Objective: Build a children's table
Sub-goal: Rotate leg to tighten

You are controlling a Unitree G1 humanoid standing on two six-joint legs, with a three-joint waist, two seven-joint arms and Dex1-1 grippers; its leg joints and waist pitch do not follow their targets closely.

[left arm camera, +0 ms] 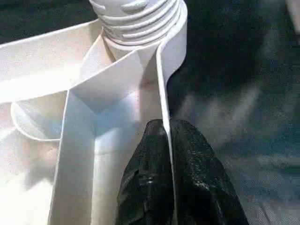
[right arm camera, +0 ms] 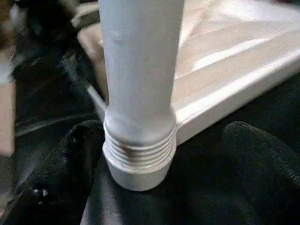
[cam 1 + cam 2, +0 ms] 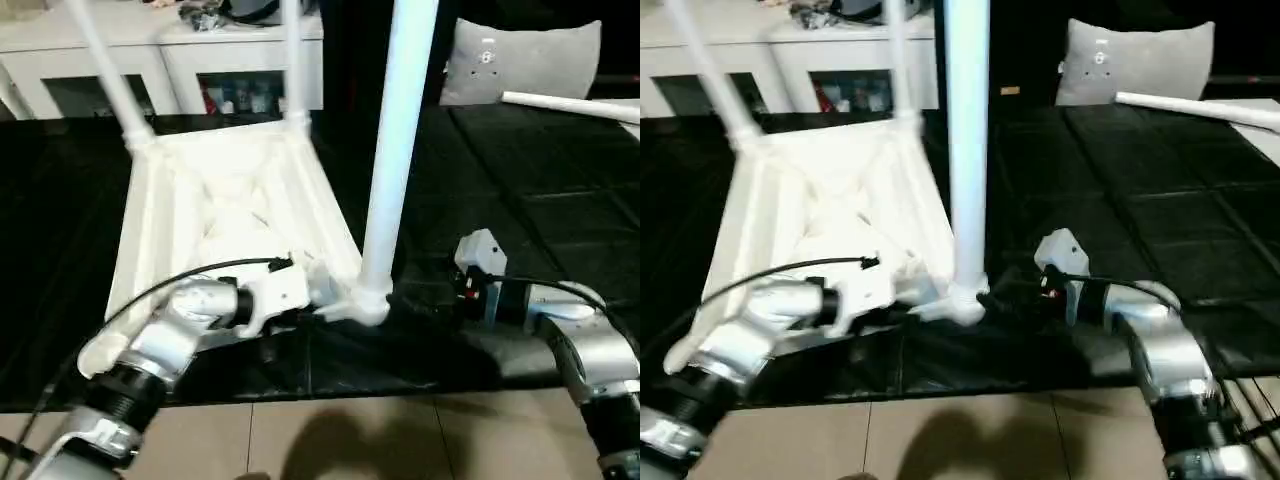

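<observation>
On the black worktop (image 3: pixel 560 230) the tabletop (image 3: pixel 225 200) lies underside up, a leg (image 3: pixel 395 150) upright in its near corner socket (image 3: pixel 365 305). Left end effector (image 1: pixel 169 154) pinches the rim; right end effector (image 2: pixel 154 154) stands spread around the leg's base.

A white leg (image 3: pixel 398 150) stands upright in the upturned tabletop's (image 3: pixel 215 210) near corner socket.
</observation>
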